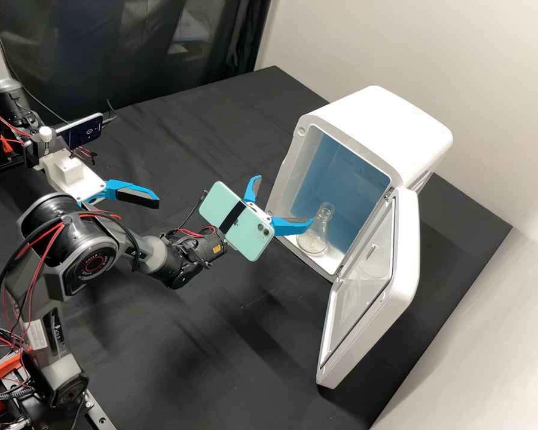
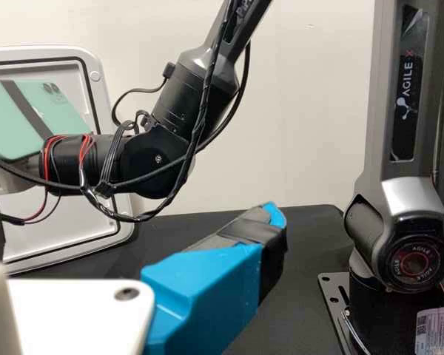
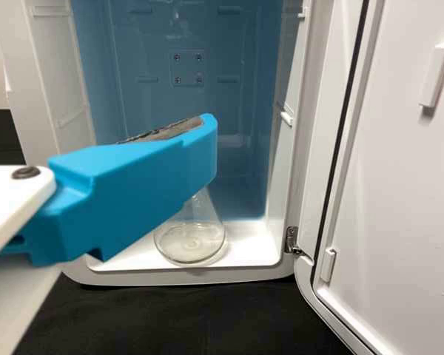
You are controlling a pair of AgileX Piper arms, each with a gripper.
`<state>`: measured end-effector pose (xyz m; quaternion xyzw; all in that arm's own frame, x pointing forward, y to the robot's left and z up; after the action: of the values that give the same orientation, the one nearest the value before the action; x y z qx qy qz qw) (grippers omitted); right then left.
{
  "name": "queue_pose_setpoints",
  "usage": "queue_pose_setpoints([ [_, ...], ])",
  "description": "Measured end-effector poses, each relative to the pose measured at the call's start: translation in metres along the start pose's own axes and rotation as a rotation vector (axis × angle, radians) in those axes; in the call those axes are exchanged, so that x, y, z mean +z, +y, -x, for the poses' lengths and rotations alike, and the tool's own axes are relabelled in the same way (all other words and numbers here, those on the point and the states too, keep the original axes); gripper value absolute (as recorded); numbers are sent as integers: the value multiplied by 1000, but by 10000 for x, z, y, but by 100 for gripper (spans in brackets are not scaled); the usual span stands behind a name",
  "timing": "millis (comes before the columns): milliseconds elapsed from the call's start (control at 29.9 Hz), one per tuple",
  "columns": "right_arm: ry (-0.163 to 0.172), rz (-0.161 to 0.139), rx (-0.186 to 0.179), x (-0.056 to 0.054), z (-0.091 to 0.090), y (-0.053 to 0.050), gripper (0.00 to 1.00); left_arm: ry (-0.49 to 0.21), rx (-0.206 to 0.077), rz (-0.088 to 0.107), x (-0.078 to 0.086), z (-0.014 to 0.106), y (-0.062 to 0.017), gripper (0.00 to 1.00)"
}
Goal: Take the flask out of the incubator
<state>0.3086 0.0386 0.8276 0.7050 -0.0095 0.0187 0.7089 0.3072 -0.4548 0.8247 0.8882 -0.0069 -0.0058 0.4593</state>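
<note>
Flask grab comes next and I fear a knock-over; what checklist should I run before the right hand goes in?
1. Door open wide: ok.
2. Flask upright on the incubator floor: ok.
3. Right hand open: ok.
4. Flask between its fingers: not ok, hand is at the opening.
5. Left hand away from the incubator: ok.

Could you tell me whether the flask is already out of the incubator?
No, the flask stands upright inside the incubator, whose door hangs open.
</note>
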Motion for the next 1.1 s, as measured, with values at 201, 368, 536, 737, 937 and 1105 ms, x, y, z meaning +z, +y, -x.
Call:
queue_pose_setpoints([
  [201,0,0,0,0,0,0,100,0,0,0,0,0,0,100],
  [368,0,0,0,0,0,0,100,0,0,0,0,0,0,100],
  [536,0,0,0,0,0,0,100,3,-6,0,-8,12,-15,100],
  [737,0,0,0,0,0,0,100,40,-31,-5,-148,58,-132,100],
  [937,0,0,0,0,0,0,100,93,-67,19,-351,126,-271,100],
  [1105,0,0,0,0,0,0,100,130,-89,37,-517,153,-360,100],
])
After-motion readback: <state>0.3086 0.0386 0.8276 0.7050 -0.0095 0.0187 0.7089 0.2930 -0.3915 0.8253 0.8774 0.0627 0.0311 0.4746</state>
